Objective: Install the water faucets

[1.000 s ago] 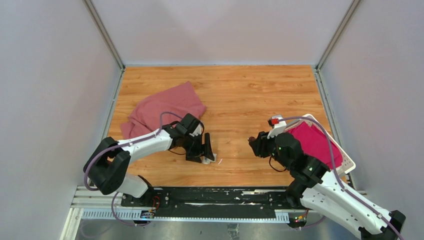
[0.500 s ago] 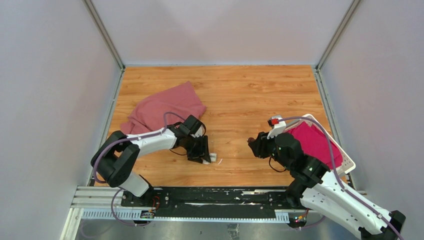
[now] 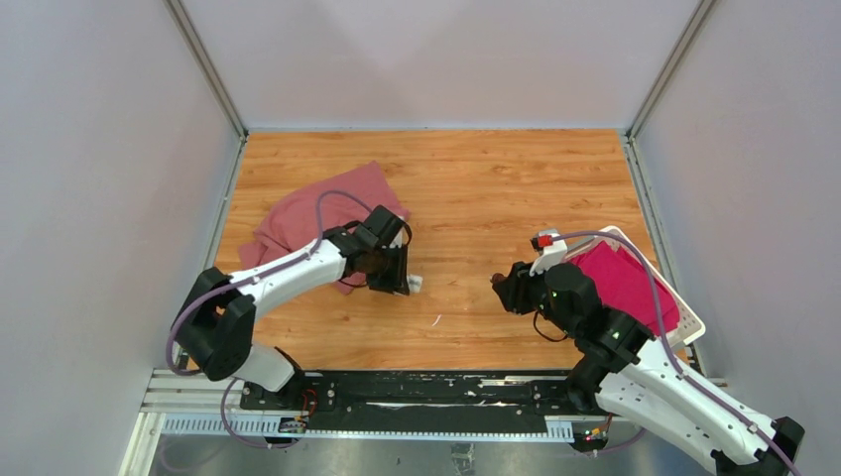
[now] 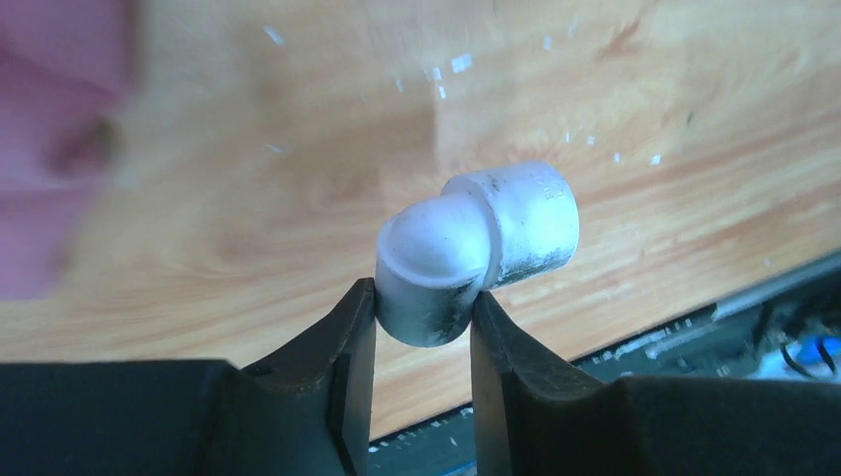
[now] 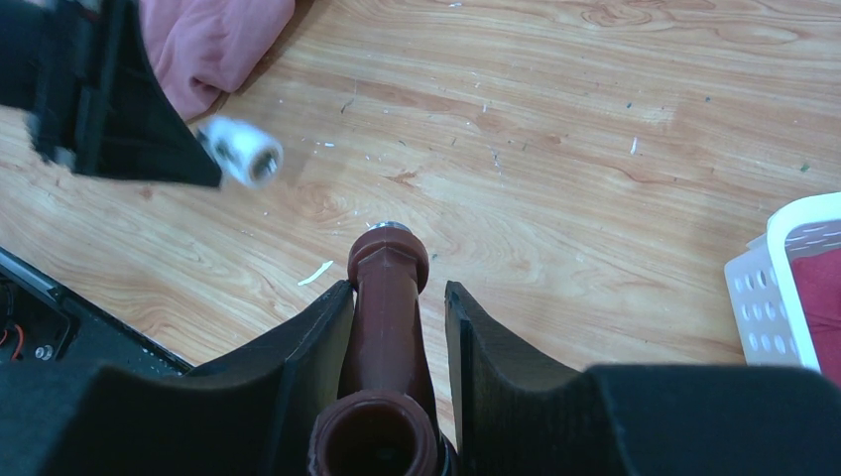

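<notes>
Tap [image 5: 385, 327] and fitting are both in hand! The right tool [image 5: 397, 290] is clamped on the dark reddish-brown tap, silvery end poking forward and aimed across the table [image 3: 476, 188] at its partner. The left tool [image 4: 421, 302] pinches the white elbow fitting [image 4: 476, 243] by one leg, above the wood near the pink cloth [image 3: 317, 213]. That leaves the open socket free, turned toward the tap. The parts are well apart; lining up thread and socket looks like the next job.

Bottom edge crops the tap [image 5: 385, 297]; left-wrist view blurs cloth [image 4: 50, 149].
</notes>
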Robot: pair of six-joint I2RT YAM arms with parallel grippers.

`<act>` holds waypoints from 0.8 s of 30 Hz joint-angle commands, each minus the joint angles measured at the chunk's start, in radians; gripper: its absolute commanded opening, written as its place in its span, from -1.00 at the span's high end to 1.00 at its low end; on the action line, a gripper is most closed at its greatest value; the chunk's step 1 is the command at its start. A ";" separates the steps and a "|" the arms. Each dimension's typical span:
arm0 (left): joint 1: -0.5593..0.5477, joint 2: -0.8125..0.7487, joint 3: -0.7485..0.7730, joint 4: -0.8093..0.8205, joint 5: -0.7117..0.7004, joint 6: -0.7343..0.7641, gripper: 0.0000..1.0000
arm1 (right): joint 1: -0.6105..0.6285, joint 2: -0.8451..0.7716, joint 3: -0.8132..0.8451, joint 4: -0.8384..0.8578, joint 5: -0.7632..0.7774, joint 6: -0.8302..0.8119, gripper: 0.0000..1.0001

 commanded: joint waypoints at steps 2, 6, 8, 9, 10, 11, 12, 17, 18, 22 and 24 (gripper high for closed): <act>-0.033 -0.061 0.140 -0.230 -0.459 0.170 1.00 | -0.010 -0.014 0.003 -0.006 0.005 0.009 1.00; -0.127 0.074 0.243 -0.337 -0.696 0.169 1.00 | -0.010 -0.016 -0.004 -0.002 0.004 0.012 1.00; -0.189 0.144 0.292 -0.389 -0.838 0.152 1.00 | -0.011 -0.022 -0.002 -0.007 0.005 0.011 1.00; -0.214 0.177 0.312 -0.399 -0.868 0.143 1.00 | -0.011 -0.028 -0.001 -0.010 0.007 0.012 1.00; -0.232 0.204 0.328 -0.413 -0.901 0.131 1.00 | -0.010 -0.033 -0.002 -0.013 0.009 0.013 1.00; -0.245 0.229 0.342 -0.428 -0.934 0.118 1.00 | -0.010 -0.040 -0.002 -0.019 0.012 0.012 1.00; -0.258 0.247 0.353 -0.438 -0.958 0.110 1.00 | -0.011 -0.046 -0.004 -0.025 0.015 0.013 1.00; -0.301 0.319 0.365 -0.444 -1.050 0.090 1.00 | -0.010 -0.063 -0.006 -0.048 0.019 0.013 1.00; -0.306 0.335 0.366 -0.446 -1.067 0.083 1.00 | -0.011 -0.064 -0.007 -0.049 0.020 0.013 1.00; -0.322 0.392 0.372 -0.448 -1.098 0.070 1.00 | -0.010 -0.063 -0.006 -0.049 0.020 0.016 1.00; -0.334 0.422 0.380 -0.454 -1.110 0.062 1.00 | -0.011 -0.062 -0.004 -0.048 0.019 0.017 1.00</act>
